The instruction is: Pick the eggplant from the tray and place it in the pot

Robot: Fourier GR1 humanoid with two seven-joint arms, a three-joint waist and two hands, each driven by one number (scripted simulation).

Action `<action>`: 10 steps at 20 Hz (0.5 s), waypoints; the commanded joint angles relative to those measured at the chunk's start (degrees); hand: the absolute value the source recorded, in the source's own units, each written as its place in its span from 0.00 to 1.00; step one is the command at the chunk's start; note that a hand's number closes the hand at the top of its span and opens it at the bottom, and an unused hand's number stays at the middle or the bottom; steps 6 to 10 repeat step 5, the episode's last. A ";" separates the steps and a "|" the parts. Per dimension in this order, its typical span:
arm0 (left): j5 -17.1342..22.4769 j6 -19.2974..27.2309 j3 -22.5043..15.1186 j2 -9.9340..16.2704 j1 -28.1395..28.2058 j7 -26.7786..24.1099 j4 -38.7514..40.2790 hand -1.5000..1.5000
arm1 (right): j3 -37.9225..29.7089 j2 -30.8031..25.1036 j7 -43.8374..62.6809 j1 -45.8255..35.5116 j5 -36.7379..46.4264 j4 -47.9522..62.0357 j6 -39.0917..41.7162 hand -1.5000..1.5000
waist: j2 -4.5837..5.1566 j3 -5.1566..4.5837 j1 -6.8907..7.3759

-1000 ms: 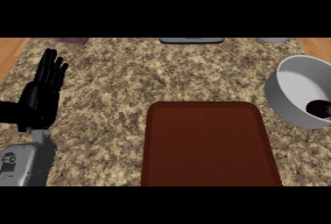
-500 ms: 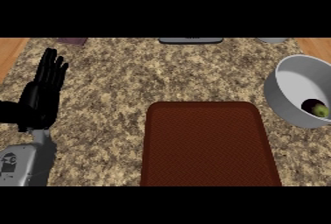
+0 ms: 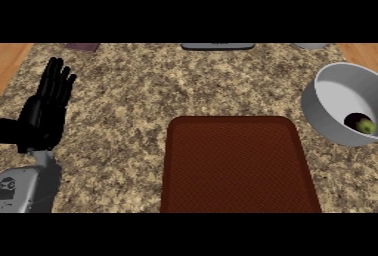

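you are looking steeply down at a speckled granite counter (image 3: 148,90), and the eggplant (image 3: 360,123) is lying inside the grey pot (image 3: 325,100) at the right edge of the view, low against the pot's inner wall, dark with a greenish end showing; part of the pot is running off the right border, so you cannot see its right side. the brown tray (image 3: 240,165) is sitting in the lower middle, its long sides running up and down the view, its near end cut by the lower edge, and its right corner is lying near the pot's rim without touching it as far as you can tell. the left hand (image 3: 46,112) is resting at the left side, well apart from the tray, its fingers (image 3: 57,82) pointing up the view, straight and lying close beside one another, holding nothing; its grey forearm (image 3: 29,187) is coming in from the lower left corner. the right hand is not showing anywhere. between the left hand and the tray a broad strip of bare counter is lying open, and another open stretch is running above the tray toward the far edge. along that far edge a dark flat object (image 3: 218,46), a small maroon piece (image 3: 83,46) and a grey bit (image 3: 310,46) are peeking in, mostly cut off. wooden strips (image 3: 13,57) are showing beyond the counter's left and right upper corners.
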 commanded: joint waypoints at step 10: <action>-0.57 0.44 0.09 -0.36 0.92 0.25 -2.21 0.50 | 2.61 1.38 -10.95 15.89 -16.97 -3.91 -2.86 0.00 | -0.04 0.03 -0.22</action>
